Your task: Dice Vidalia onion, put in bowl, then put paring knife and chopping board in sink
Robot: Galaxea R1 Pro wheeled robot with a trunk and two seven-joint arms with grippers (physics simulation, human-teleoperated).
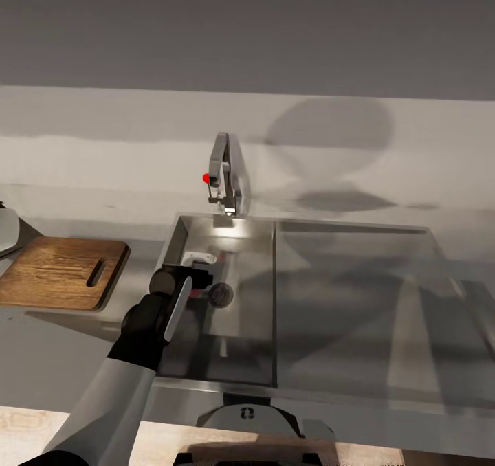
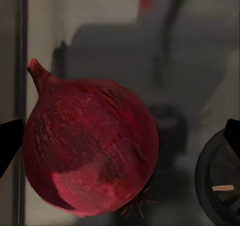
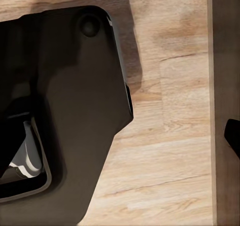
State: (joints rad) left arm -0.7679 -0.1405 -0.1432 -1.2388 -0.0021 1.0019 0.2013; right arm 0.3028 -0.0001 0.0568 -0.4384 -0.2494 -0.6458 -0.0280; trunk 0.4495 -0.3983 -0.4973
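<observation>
Head view, far left: a rectangular chopping board (image 1: 62,272) of brown grained wood with a slotted handle hole is seen flat on the glossy grey countertop (image 1: 55,356), just beside the sink. Next right, the left arm is reached down into the sink (image 1: 289,376), a grey brushed-metal rectangular basin with a round drain (image 1: 221,294) and a flat drainboard alongside. Behind the basin, a curved chrome faucet (image 1: 227,170) with a small red knob (image 1: 205,177) is mounted.

Left wrist view: the onion (image 2: 90,148) is seen as a rounded bulb with dark red, finely streaked papery skin, a pointed neck and dry root hairs, lying on the basin floor near the drain. The left gripper (image 2: 122,141) is spread wide; the onion sits between the dark fingertips (image 2: 9,141), nearer one of them, contact not confirmed.

Right wrist view: the right gripper's state cannot be told; one dark fingertip (image 3: 233,136) is seen over pale wood-grain flooring (image 3: 170,136), beside a black moulded robot base part (image 3: 65,111).
</observation>
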